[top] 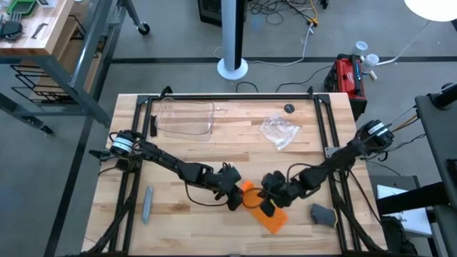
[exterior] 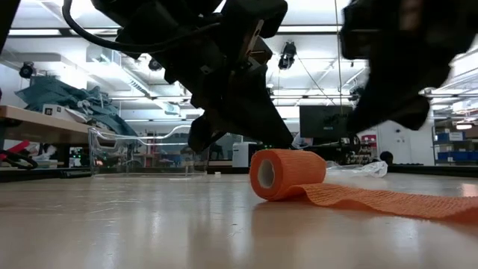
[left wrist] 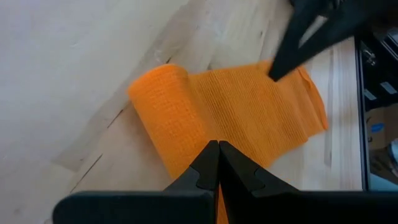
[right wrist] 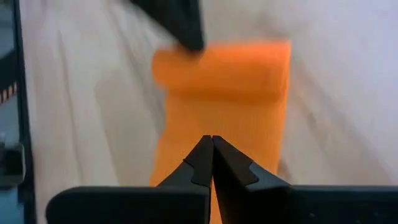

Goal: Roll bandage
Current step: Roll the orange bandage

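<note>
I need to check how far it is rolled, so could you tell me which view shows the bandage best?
The low view: the bandage shows its roll end-on, tail flat. Both wrist views show roll and tail from above; the high view partly hides it behind the grippers.

Bandage lies between both grippers.
Roll just ahead of the left gripper; flat strip under the right gripper.

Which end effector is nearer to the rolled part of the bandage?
The left end effector: it sits at the roll, fingers shut. The right end effector, also shut, is over the flat tail.
</note>
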`<state>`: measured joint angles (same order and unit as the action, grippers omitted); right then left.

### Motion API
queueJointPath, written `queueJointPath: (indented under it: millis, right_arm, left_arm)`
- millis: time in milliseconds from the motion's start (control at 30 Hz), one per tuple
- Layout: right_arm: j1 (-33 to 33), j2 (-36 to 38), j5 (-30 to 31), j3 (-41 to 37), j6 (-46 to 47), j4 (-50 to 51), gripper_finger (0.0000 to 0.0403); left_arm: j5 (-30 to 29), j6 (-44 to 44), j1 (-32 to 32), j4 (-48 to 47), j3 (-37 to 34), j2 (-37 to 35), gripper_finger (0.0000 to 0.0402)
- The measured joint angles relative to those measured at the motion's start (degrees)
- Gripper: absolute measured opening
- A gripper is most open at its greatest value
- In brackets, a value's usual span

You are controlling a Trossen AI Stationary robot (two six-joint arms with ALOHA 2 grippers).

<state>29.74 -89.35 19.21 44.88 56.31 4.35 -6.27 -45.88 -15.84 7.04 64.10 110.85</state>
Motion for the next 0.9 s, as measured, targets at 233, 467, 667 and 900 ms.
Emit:
queueJointPath:
  millis: [233, 467, 667, 900]
  right_arm:
    - [-5.91, -0.01, 4.42, 0.02, -1.48, -0.5, 0.0002]
    - [-10.45, -0.9, 2.96, 0.06, -5.1, -5.57, 0.0002]
    - [-14.35, -3.73, -1.6, 0.59, -7.23, -9.93, 0.0002]
    - [-17.79, -7.75, -7.94, 2.87, -10.05, -13.22, 0.0002]
  left_arm:
    - [0.0, 0.54, 0.0, 0.01, -0.02, 0.0, 0.0]
    - [-0.06, 1.5, 0.02, -0.12, -0.02, 0.0, 0.0]
    - [-0.69, 2.05, 0.02, -0.92, -0.13, -2.02, 0.0]
    - [-0.84, 2.82, -0.45, -7.16, -0.04, -7.37, 0.0]
